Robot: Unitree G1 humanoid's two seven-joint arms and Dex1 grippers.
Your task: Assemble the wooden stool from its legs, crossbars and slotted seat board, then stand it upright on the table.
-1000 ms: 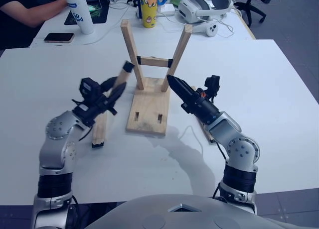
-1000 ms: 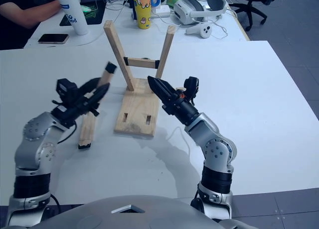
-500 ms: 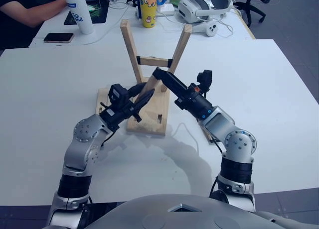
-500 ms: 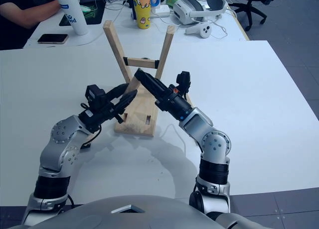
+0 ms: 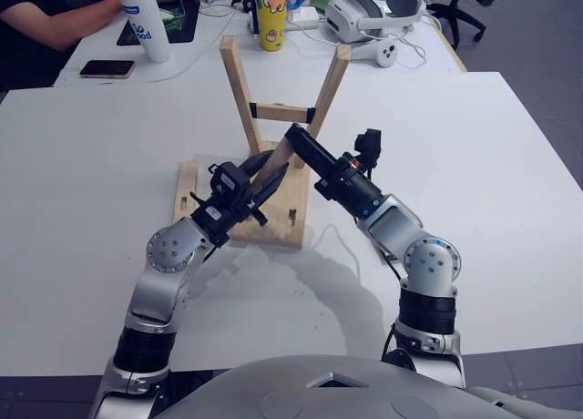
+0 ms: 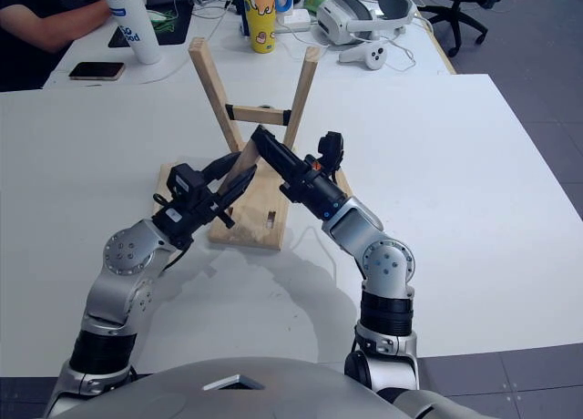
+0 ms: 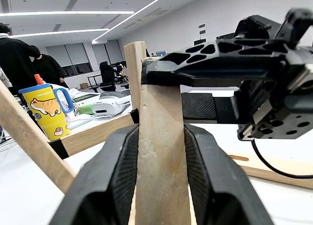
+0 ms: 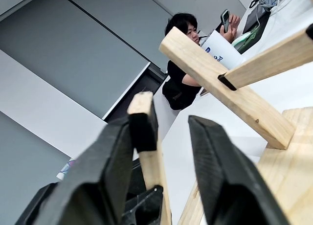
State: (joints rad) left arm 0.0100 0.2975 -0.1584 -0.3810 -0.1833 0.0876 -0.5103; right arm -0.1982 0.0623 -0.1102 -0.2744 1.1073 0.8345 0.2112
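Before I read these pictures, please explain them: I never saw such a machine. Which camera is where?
This is a humanoid robot with two arms, each ending in a two-finger tool. Two pictures come from cameras in its head, looking down on the white table; the other two come from a camera on each wrist. On the table lies the slotted seat board, with two legs and a crossbar standing up from it. A spare leg lies flat beside the board. The left tool grips a tilted crossbar over the board; the right tool, fingers open, is around its upper end.
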